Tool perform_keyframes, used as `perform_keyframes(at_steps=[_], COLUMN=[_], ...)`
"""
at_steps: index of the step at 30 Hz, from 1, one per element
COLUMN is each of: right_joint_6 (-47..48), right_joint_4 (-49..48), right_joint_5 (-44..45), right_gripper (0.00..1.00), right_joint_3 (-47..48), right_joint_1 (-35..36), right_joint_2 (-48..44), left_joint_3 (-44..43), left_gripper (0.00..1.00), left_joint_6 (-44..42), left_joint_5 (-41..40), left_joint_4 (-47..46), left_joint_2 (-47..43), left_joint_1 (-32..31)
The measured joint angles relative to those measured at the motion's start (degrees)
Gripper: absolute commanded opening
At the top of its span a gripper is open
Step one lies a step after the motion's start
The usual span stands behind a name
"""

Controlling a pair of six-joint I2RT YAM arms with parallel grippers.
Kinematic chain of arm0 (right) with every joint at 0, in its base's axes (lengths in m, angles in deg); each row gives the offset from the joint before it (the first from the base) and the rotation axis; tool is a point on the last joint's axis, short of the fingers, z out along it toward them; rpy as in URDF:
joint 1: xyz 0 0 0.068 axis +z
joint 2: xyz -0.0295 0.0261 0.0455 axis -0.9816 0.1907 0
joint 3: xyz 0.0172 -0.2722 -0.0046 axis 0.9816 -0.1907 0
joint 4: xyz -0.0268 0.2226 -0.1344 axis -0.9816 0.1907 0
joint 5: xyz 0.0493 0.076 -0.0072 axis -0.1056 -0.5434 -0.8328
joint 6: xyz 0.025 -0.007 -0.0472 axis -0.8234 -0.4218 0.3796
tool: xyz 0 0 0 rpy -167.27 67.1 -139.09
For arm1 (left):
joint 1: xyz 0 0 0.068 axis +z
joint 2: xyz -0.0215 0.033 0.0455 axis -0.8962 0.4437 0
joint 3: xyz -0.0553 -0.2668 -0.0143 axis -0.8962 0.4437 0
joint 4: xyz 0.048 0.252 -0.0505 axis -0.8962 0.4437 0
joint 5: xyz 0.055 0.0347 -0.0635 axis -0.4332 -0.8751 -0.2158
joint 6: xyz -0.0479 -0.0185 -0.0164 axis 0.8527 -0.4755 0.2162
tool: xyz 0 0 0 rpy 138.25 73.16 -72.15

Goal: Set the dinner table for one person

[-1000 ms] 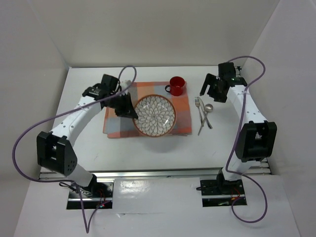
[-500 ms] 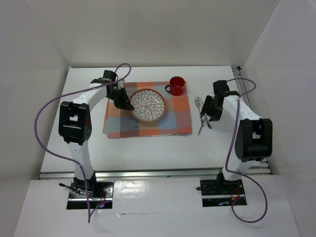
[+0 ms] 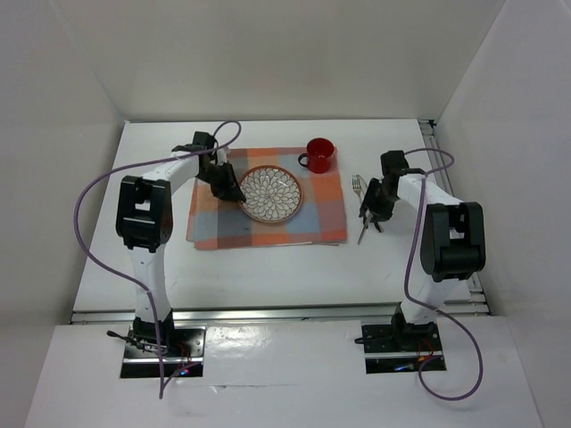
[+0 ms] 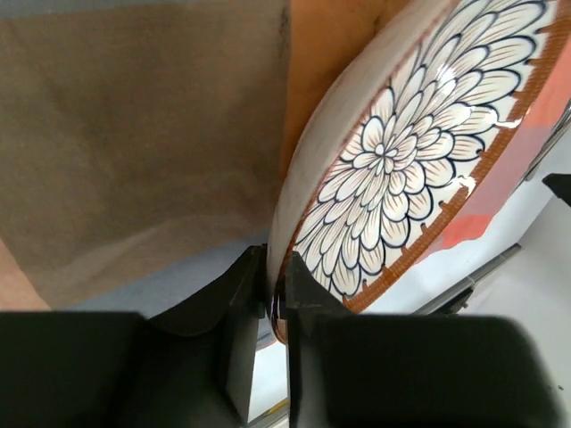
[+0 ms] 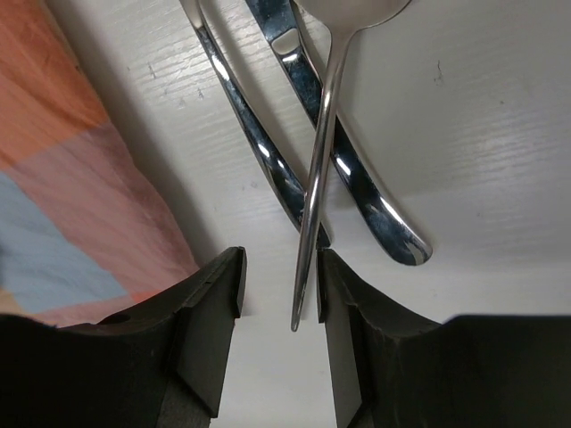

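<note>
A flower-patterned plate (image 3: 275, 193) is over the orange-and-blue checked placemat (image 3: 214, 227) on the white dinner table (image 3: 268, 272). My left gripper (image 3: 235, 193) is shut on the plate's left rim. In the left wrist view the plate (image 4: 410, 152) is tilted above the cloth (image 4: 134, 134), its rim pinched in my gripper (image 4: 277, 299). A fork, spoon and knife (image 3: 368, 207) lie crossed right of the placemat. My right gripper (image 3: 369, 218) is low over their handles. It is open (image 5: 281, 276), with the spoon handle (image 5: 317, 205) between the jaws, beside the right finger (image 5: 343, 294).
A red mug (image 3: 319, 154) stands at the placemat's back right corner. In the right wrist view the placemat's edge (image 5: 62, 178) lies just left of the cutlery. White walls enclose the table on the left, back and right.
My left gripper has carried the plate back and a little left over the placemat. My right gripper has come from the back right down onto the cutlery handles.
</note>
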Motion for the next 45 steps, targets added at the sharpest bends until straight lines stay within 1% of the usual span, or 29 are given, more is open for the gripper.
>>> perform_keyframes(at_steps=[1, 3, 4, 5, 6, 7, 8, 10, 12, 13, 15, 18, 21, 28, 31, 34, 37, 41, 45], right_joint_6=[0.0, -0.1, -0.1, -0.1, -0.1, -0.3, -0.3, -0.4, -0.4, -0.5, -0.8, -1.0, -0.9, 0.1, 1.2, 2.0, 3.0, 4.2, 4.5], right_joint_4=[-0.2, -0.9, -1.1, -1.2, -1.4, -1.6, -1.8, -2.2, -2.3, -2.3, -2.3, -2.3, -2.0, 0.5, 1.6, 1.7, 1.9, 1.8, 2.0], right_joint_5=[0.0, 0.0, 0.0, 0.0, 0.1, 0.2, 0.4, 0.7, 1.2, 1.3, 1.8, 2.5, 4.5, 6.1, 5.6, 4.5, 2.3, -0.5, -3.1], right_gripper=[0.47, 0.46, 0.46, 0.43, 0.43, 0.40, 0.37, 0.33, 0.24, 0.15, 0.07, 0.06, 0.00, 0.00, 0.00, 0.00, 0.00, 0.00, 0.00], right_joint_3=[0.0, 0.0, 0.0, 0.0, 0.0, 0.0, 0.0, 0.0, 0.0, 0.0, 0.1, 0.1, 0.1, 0.8, 3.7, 7.0, 11.0, 16.0, 18.3], right_joint_1=[0.0, 0.0, 0.0, 0.0, -0.1, -0.2, -0.3, -0.4, -0.5, -0.5, -0.5, -0.5, -0.5, -0.5, 0.1, 2.7, 8.0, 14.4, 16.8], right_joint_2=[0.5, 1.5, 1.9, 2.4, 3.0, 3.4, 3.9, 4.8, 5.1, 5.1, 5.1, 4.9, 4.2, -0.8, -1.8, -1.5, 0.5, 6.2, 11.6], left_joint_3=[-0.3, -0.9, -1.2, -1.5, -1.6, -1.8, -1.9, -2.3, -2.8, -3.1, -4.2, -6.1, -8.6, -12.6, -13.8, -14.0, -14.0, -14.0, -14.0], left_gripper=[0.40, 0.51, 0.55, 0.63, 0.69, 0.70, 0.70, 0.70, 0.70, 0.70, 0.70, 0.70, 0.70, 0.70, 0.70, 0.70, 0.70, 0.70, 0.69], left_joint_6=[-0.1, -0.5, -0.6, -0.7, -1.0, -1.4, -1.7, -1.9, -2.2, -2.3, -2.5, -3.4, -3.6, -3.8, -4.0, -4.8, -4.9, -4.9, -4.9], left_joint_5=[0.3, 0.0, -0.3, -0.6, -1.1, -1.5, -1.9, -2.9, -4.2, -4.8, -6.0, -6.9, -7.3, -7.3, -7.0, -6.9, -6.9, -6.9, -6.9], left_joint_4=[0.0, 0.3, 0.6, 1.0, 1.3, 1.8, 2.3, 3.6, 4.8, 5.7, 7.2, 8.7, 10.1, 12.3, 13.6, 14.1, 14.8, 15.2, 15.7], left_joint_2=[0.1, 0.1, 0.1, 0.1, 0.1, 0.0, 0.0, -0.1, -0.5, -0.9, -2.1, -4.5, -6.9, -10.5, -10.9, -11.0, -11.3, -12.8, -15.1], left_joint_1=[0.0, -0.3, -0.5, -0.6, -0.8, -0.8, -0.9, -1.1, -1.2, -1.2, -1.2, -1.2, -1.2, -0.7, -0.1, 0.7, 1.6, 2.6, 3.4])
